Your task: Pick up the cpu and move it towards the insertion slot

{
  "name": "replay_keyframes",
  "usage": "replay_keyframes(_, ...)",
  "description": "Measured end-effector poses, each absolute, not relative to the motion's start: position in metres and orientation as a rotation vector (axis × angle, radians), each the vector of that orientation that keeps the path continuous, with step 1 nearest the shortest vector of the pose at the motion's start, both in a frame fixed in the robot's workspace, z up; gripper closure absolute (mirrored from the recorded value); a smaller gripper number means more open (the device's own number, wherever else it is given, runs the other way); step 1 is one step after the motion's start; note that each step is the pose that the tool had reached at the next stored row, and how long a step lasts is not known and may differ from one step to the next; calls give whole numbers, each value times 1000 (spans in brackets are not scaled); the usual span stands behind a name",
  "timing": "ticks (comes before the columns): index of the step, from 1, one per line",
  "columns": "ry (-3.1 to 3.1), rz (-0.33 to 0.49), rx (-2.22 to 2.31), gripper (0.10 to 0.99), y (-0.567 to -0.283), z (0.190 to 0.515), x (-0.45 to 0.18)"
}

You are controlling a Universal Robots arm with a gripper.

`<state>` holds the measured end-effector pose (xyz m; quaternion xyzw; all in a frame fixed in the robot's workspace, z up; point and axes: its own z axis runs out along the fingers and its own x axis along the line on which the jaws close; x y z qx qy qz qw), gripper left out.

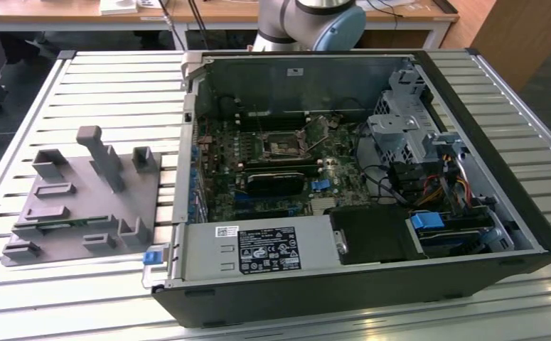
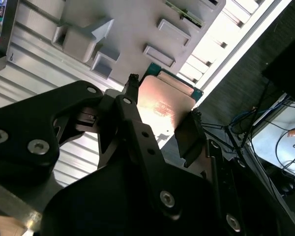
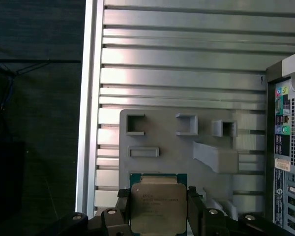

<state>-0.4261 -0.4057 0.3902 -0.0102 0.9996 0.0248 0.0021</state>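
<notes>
The cpu (image 3: 159,206) is a flat square chip with a silvery lid and a green edge. It sits between the two black fingers of my gripper (image 3: 159,210), which is shut on it from two opposite sides. In the second wrist view the cpu (image 2: 164,105) is gripped the same way by the gripper (image 2: 162,112), above a corner of the grey tray (image 2: 137,29). The insertion slot (image 1: 285,147) is a square metal-framed socket on the motherboard inside the open computer case. The grey tray (image 1: 76,206) lies at the exterior view's left of the case.
The open case (image 1: 351,185) lies on a slatted metal table (image 1: 114,92), with drive cages and cables on its right side. The tray (image 3: 177,142) carries raised blocks and a narrow green memory stick (image 2: 184,12). The case's rear panel (image 3: 285,147) stands beside the tray.
</notes>
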Motion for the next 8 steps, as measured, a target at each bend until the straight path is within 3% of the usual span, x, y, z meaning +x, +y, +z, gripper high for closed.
replay_keyframes(8,3136,83,-32,545,-406,395,-416)
